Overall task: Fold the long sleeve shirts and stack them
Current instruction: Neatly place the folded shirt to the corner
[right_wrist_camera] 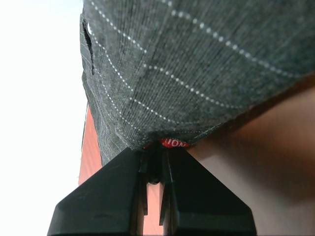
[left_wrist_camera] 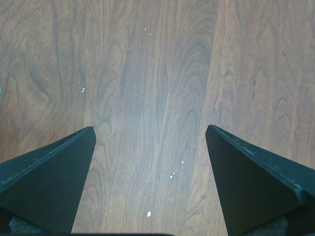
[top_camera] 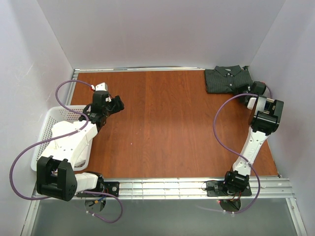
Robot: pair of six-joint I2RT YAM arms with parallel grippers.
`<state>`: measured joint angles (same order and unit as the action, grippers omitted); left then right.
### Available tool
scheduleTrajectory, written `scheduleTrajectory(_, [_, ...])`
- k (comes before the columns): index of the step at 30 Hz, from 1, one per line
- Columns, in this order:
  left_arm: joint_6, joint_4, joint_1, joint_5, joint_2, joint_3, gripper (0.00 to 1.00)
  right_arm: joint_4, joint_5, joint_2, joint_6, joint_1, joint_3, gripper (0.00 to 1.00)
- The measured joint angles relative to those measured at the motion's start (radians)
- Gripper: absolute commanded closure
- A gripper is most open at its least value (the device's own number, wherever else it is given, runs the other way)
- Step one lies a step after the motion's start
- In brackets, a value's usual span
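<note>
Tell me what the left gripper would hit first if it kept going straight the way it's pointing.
Probably the bare wooden table: the left gripper, open, has only wood ahead in its wrist view. The folded shirt sits far off, back right. Exact depth is unclear.

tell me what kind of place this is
Likely a robot lab cell: white walls box in a wood table, a left arm and a right arm are bolted at its near edge, and a folded shirt lies at the far right.

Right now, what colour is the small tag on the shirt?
The tag is red; the right wrist view shows it best.
</note>
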<state>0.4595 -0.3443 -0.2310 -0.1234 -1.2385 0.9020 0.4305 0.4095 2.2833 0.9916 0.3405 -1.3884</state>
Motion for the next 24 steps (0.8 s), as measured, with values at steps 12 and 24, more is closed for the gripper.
scheduleTrajectory(12, [0.0,0.001,0.0,-0.001,0.0,0.0,0.13,-0.067,0.007,-0.026,-0.054,0.008,-0.026,0.23])
scheduleTrajectory(24, [0.001,-0.01,0.0,0.019,0.108,-0.01,0.04,-0.494,-0.172,-0.703,-0.261,0.02,0.356,0.04])
